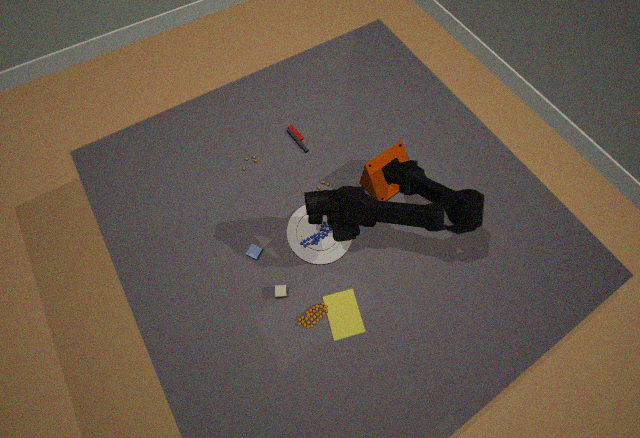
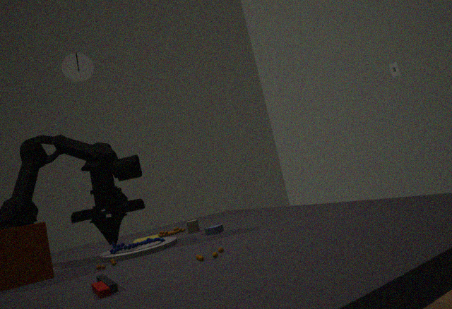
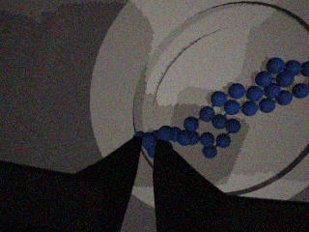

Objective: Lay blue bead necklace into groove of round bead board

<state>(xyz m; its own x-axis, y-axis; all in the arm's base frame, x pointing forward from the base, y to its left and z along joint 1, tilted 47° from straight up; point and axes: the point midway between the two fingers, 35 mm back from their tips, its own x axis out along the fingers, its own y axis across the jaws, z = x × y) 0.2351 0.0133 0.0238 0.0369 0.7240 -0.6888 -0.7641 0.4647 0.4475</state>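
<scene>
The round white bead board (image 1: 299, 247) (image 2: 159, 242) (image 3: 116, 87) lies on the grey mat. The blue bead necklace (image 1: 315, 237) (image 2: 136, 244) (image 3: 241, 99) lies doubled in a loose strand across the board's middle. My gripper (image 1: 324, 225) (image 2: 110, 243) (image 3: 148, 145) is low over the board and shut on the necklace's near end, right at the groove (image 3: 147, 94) on the board's edge. The rest of the strand trails away across the board, inside the groove ring.
An orange bead strand (image 1: 312, 315) lies beside a yellow card (image 1: 344, 314). A light blue block (image 1: 253, 251), a cream cube (image 1: 280, 290), a red and grey tool (image 1: 296, 137) (image 2: 103, 286) and loose orange beads (image 1: 250, 161) (image 2: 210, 255) lie around. The orange base block (image 1: 379, 175) stands behind the arm.
</scene>
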